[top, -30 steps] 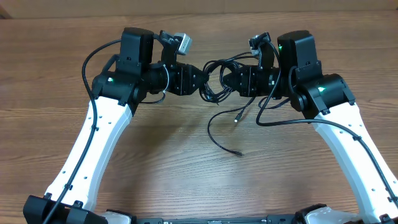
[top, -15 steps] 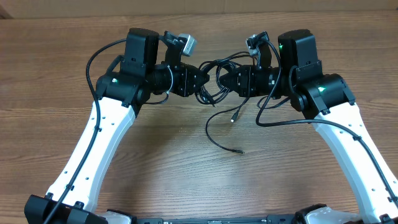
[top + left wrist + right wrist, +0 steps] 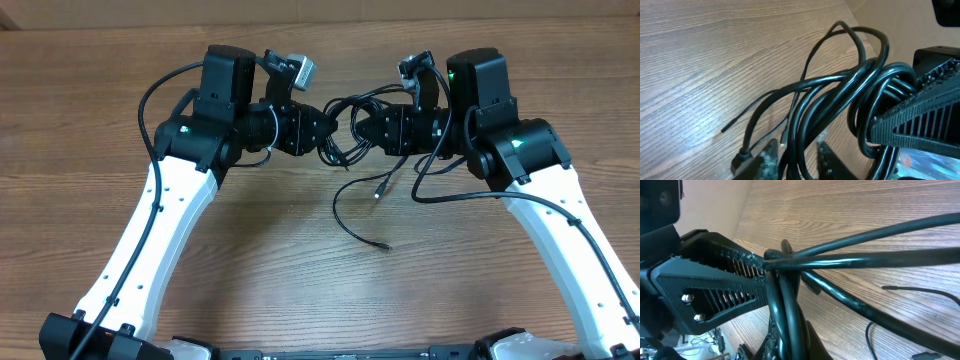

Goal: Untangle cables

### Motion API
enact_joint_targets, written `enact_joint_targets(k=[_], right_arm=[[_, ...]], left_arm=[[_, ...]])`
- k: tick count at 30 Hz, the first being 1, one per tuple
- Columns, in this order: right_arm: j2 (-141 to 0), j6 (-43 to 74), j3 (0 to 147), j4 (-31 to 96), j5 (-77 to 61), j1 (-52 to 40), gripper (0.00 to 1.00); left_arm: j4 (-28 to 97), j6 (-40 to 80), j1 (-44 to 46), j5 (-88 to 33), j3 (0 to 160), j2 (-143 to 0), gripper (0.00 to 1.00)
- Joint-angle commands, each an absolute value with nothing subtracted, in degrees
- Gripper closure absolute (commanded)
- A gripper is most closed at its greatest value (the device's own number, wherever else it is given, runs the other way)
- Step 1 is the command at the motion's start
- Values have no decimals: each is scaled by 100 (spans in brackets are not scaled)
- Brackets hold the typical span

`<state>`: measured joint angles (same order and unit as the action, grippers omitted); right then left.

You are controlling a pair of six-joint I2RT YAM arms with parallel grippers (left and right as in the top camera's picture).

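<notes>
- Brown wood-grain desk: bare below the trailing ends.
- Tangle of thin black cables: held up at the far middle between my hands, I judge so its loops spread open.
- My left hand: narrowed onto several strands, to draw them out.
- My right hand: clamped on the knot, anchoring it.
- Silver-tipped plug: loose below.

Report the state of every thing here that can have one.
cables: tangled in a bundle, held up between both grippers, loose ends trailing toward the table.
left gripper: closing on the cables.
right gripper: shut on the cables.
</notes>
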<state>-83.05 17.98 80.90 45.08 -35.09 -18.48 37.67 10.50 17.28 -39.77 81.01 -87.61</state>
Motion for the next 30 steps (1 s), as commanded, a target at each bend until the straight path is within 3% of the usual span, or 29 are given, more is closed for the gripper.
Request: enact_joint_targets(k=[1,4,14,25,30], right_arm=[[-8265,1798,8141,4466,-3481,-1865,96],[-8265,1798,8141,4466,-3483,-1865,96],[-8265,1791,8141,4532,-3476,-1870,96],[-8265,1728,8138,5076,-2652,-1870,96],[-8265,1638,8138,5116,-2655,-1870,96]], left_arm=[[3726,1031,1765,-4038,8176,-8689,85],[3726,1031,1765,-4038,8176,-8689,96],[3607,1302,1767,-4049,8176,-8689,96],[2189,3629,1750,-4545,8176,-8689,96],[2093,4165,1559,-4482,8176,-8689,96]])
